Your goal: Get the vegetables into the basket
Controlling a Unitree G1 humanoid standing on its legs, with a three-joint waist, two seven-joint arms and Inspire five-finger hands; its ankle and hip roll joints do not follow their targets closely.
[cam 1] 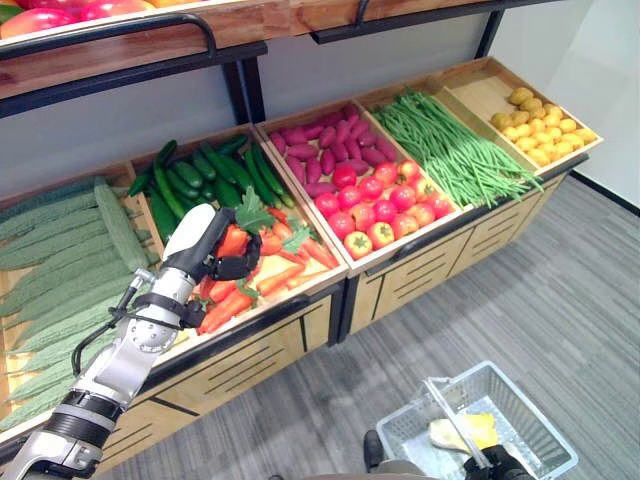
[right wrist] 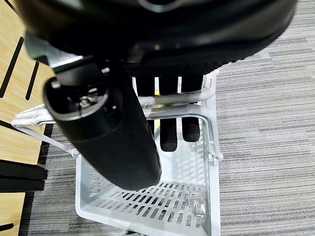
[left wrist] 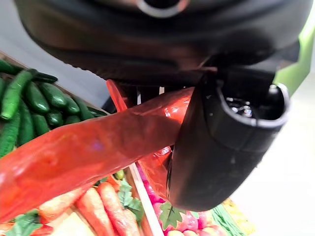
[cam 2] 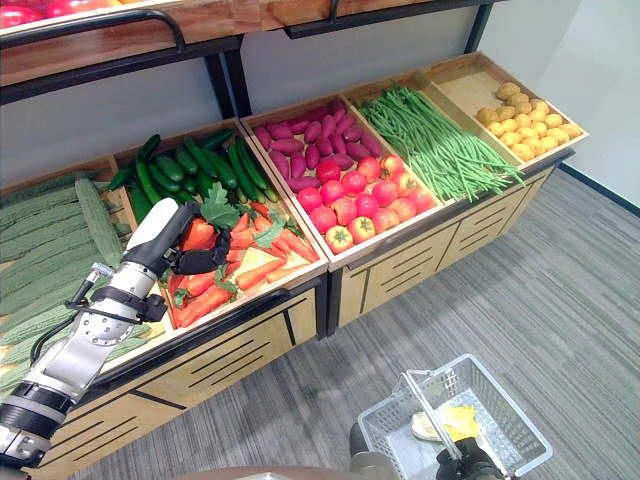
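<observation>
Left hand [cam 1: 222, 262]: clamped round a carrot [left wrist: 83, 157] above the carrot bin [cam 1: 290, 290], ready for transfer;
Right hand [right wrist: 113, 132]: curled on the basket handle [right wrist: 172, 105], carrying the basket [cam 1: 480, 420]

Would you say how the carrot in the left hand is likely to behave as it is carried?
The carrot looks straight and probably stiff. Its glossy skin may slip in the left hand, whose fingers curl round one end. It tapers, so it would likely roll if dropped.
</observation>
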